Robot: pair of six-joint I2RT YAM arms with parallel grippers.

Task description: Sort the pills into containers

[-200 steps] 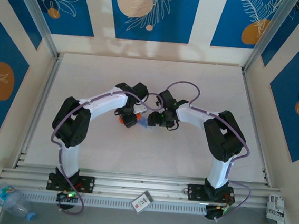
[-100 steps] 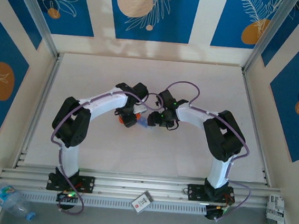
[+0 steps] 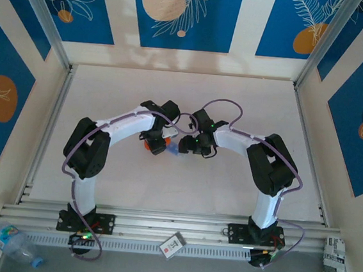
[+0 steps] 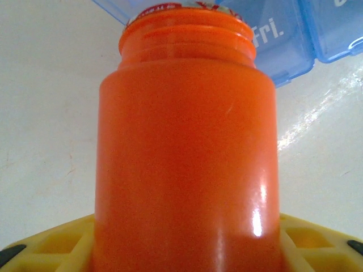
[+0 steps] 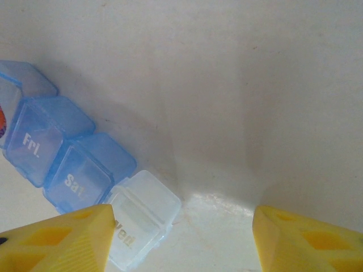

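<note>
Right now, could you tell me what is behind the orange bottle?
Past the orange bottle lies the blue pill box, its Fri. lid showing; the bottle covers the compartments behind it.

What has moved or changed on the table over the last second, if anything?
Nothing visibly changed. From above, both arms sit exactly as before, meeting mid-table. The left fingers are closed on the orange plastic cylindrical bottle, its mouth at the translucent blue plastic pill box. The right fingers are spread open near one end of that box.
</note>
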